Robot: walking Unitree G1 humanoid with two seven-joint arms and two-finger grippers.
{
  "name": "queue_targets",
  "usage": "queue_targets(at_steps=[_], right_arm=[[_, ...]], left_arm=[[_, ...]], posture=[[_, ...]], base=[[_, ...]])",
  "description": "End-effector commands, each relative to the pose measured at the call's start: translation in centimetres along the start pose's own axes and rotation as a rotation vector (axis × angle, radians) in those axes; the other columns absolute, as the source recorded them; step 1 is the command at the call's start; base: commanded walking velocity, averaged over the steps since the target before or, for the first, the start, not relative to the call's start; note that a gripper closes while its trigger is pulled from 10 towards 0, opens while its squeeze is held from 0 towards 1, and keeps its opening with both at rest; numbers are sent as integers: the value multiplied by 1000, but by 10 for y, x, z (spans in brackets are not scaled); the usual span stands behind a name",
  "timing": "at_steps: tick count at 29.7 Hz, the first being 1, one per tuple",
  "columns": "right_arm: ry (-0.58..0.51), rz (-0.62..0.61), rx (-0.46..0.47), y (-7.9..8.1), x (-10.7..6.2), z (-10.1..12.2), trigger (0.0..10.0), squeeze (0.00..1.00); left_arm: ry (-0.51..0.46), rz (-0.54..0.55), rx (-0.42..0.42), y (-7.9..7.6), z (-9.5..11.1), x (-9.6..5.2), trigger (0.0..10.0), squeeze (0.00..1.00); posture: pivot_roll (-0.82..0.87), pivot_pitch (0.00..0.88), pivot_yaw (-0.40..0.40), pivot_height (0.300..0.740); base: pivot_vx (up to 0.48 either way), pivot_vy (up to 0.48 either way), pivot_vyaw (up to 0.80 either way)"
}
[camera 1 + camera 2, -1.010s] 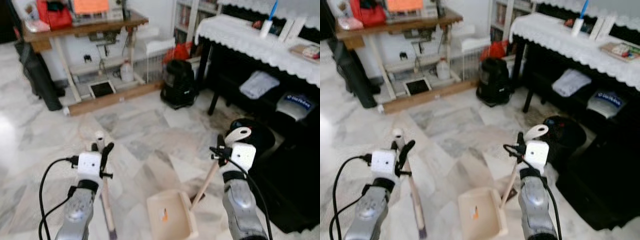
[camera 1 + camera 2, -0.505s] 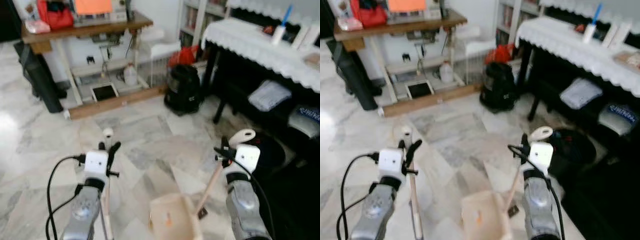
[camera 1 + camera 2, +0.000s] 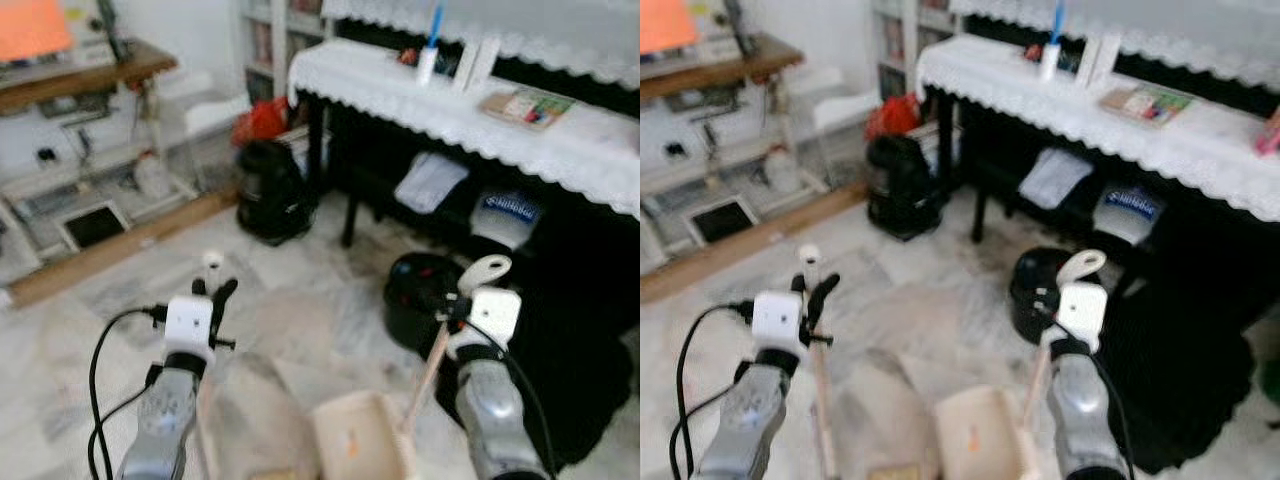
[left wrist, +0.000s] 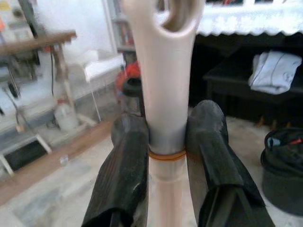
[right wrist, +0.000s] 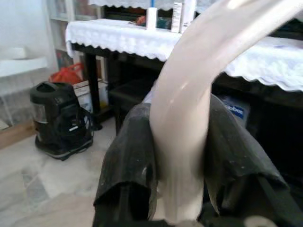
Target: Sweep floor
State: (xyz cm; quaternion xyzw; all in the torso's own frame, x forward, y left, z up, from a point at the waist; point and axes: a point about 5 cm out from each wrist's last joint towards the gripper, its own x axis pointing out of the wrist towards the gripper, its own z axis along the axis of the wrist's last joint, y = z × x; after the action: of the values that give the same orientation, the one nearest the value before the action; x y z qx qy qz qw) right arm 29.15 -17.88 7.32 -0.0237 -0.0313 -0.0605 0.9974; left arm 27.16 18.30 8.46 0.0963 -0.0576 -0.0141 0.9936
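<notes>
Floor: pale marbled tile floor (image 3: 300, 310), blurred.
Left gripper (image 4: 163, 142): fingers clamping the cream broom handle (image 4: 165, 85), standing near upright.
Right gripper (image 5: 177, 156): fingers clamping the cream dustpan handle (image 5: 189, 94); beige dustpan tray (image 3: 360, 450) resting on the floor between the arms.

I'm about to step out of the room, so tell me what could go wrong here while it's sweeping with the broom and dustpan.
1. The dustpan in the right hand hangs close to the round black bin by the dark cloth-covered table; a swing could knock it.
2. The left hand grips the broom handle near its top, so the low end may wander.
3. The head views are blurred, so the robot seems to be moving and could bump the table.
</notes>
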Motion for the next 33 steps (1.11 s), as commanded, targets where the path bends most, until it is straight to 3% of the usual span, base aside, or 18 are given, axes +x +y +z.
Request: queue_targets(at_steps=[1,14,26,33], right_arm=[[-39,14,45,9,4,9,10000,0],[-40,-6,37,5,3,8,10000,0],[-20,-88,-9,-8,-6,2,10000,0],[39,-199,-85,-27,-17,-12,10000,0]], left_arm=[[-39,7,8,3,6,2,10000,0],[-34,-11,4,1,6,3,10000,0],[-13,-46,2,-2,2,0,10000,0],[-8,-51,1,-2,2,0,10000,0]], posture=[[69,0,-34,740],[63,0,-27,740],[56,0,-20,740],[54,1,-19,740]], base=[[0,0,0],[0,0,-709],[0,0,0],[0,0,0]])
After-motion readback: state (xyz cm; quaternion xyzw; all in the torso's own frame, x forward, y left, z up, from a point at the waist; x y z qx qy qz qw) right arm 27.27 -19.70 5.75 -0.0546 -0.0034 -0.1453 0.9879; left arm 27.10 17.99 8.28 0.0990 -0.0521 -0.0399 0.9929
